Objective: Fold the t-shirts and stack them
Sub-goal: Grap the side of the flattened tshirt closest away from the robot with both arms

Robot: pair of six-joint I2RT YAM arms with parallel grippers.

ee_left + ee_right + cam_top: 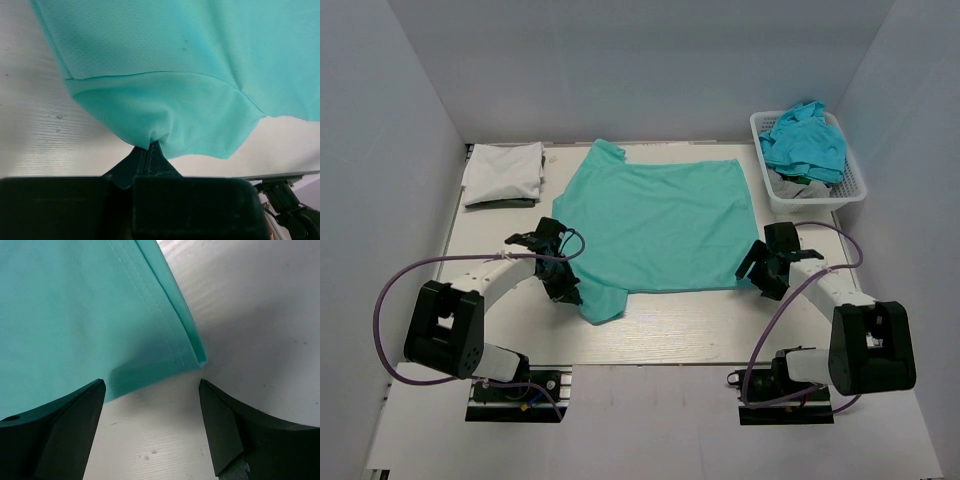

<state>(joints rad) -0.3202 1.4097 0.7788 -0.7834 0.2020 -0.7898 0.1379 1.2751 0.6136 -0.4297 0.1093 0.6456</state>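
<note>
A teal-green t-shirt lies spread flat in the middle of the table, collar toward the left. My left gripper sits at its near left sleeve and is shut on a pinch of that cloth, which bunches at the closed tips. My right gripper stands open just off the shirt's near right corner. In the right wrist view that hemmed corner lies on the table ahead of the gripper, touching neither finger.
A folded white t-shirt rests on a dark grey one at the back left. A white lattice basket at the back right holds turquoise-blue t-shirts. Grey walls enclose the table on three sides.
</note>
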